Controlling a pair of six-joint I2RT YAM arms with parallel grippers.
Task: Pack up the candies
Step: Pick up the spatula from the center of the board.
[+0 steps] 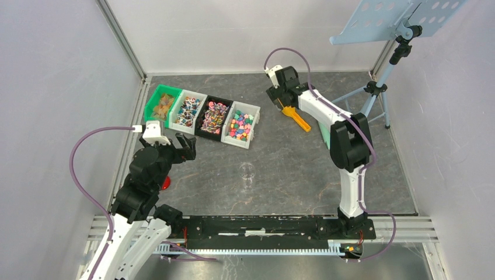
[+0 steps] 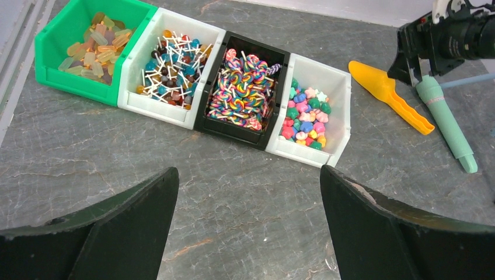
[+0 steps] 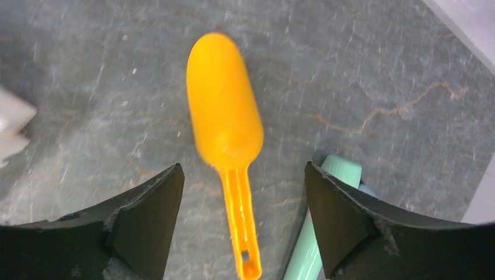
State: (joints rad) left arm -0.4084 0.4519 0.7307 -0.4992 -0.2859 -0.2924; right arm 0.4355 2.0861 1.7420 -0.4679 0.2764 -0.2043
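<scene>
1. Slippage comes first. We see the right gripper (image 3: 242, 170) hanging over the orange scoop (image 3: 225, 116), jaws apart and empty. They straddle the thin handle without touching it. We judge that a grip closing off-centre could make the narrow handle twist or skid across the grey table (image 2: 233, 204).
2. Snagging is the next worry. A mint-green tube (image 3: 335, 169) lies just beside the handle, partly hidden behind one finger (image 3: 344, 216). That finger could catch or shove the tube as it closes, and we might lift both.
3. Spilling could follow later. The candies (image 2: 306, 119) sit heaped in the white bin (image 2: 344, 105) at the right end of a row of four bins, well apart from the scoop. The bin looks light and loose. A scoop driven in hard could push or tip it.
4. Mixing is possible too. The black bin (image 2: 279, 93) of swirled lollipops touches the candy bin, so a careless dip could gather the wrong sweets.
5. Collision concerns the left gripper (image 2: 248, 170). It is released and empty, hovering on the near side of the bins. If both arms reach for that bin, we expect them to crowd each other.
</scene>
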